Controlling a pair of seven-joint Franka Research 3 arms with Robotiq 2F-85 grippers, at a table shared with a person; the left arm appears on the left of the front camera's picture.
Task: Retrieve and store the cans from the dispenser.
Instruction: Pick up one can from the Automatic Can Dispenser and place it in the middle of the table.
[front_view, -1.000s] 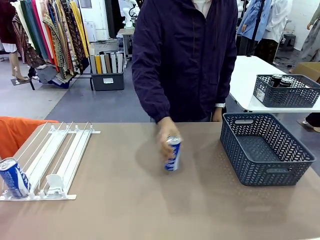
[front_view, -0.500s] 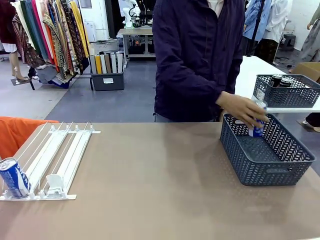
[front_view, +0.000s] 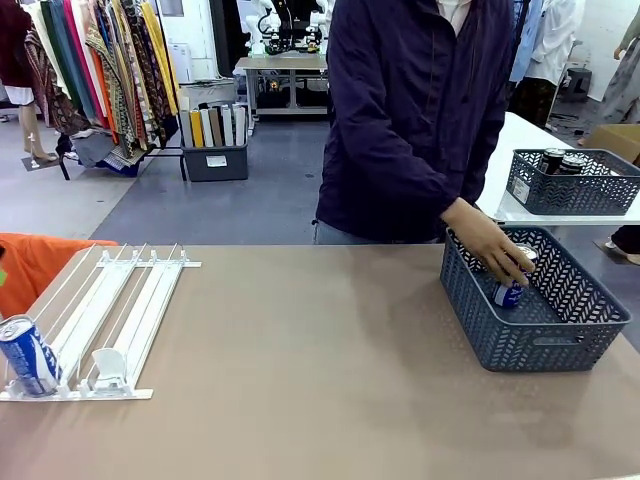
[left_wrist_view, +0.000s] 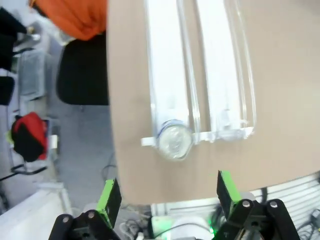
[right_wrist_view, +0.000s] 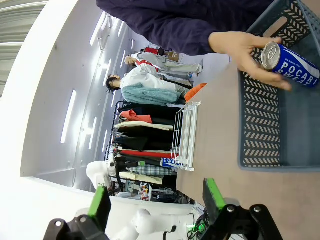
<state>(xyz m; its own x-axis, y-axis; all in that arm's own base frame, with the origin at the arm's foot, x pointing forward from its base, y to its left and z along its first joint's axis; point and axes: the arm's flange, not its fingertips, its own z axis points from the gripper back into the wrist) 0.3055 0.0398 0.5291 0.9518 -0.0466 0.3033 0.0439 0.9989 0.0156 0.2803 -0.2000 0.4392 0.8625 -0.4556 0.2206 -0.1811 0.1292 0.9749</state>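
Can 1 (front_view: 508, 293), blue-and-white POCARI: gripped by the person's hand (front_view: 490, 248) inside the dark grey basket (front_view: 540, 345), a little left of its middle, tilted. Can't tell if it touches the basket floor. Right wrist view has the same can (right_wrist_view: 295, 64) with its silver top toward the hand (right_wrist_view: 240, 47), over the basket (right_wrist_view: 260, 125).

Can 2 (front_view: 28, 355), also blue-and-white: sits at the near, low end of the dispenser (front_view: 120, 310), in the leftmost lane against the front stop, leaning slightly. 1 white pusher block (front_view: 108, 365) sits in the next lane to its right. The dispenser is on the table's (front_view: 300, 390) left side, well apart from the basket.

Left gripper (left_wrist_view: 167, 195): jaws wide, nothing between the pads. It hangs above the dispenser's (left_wrist_view: 170, 75) low end, with Can 2's silver top (left_wrist_view: 174, 141) in line with the gap, not touching.

Right gripper (right_wrist_view: 156, 200): jaws wide, empty, off to the basket side, clear of the table.
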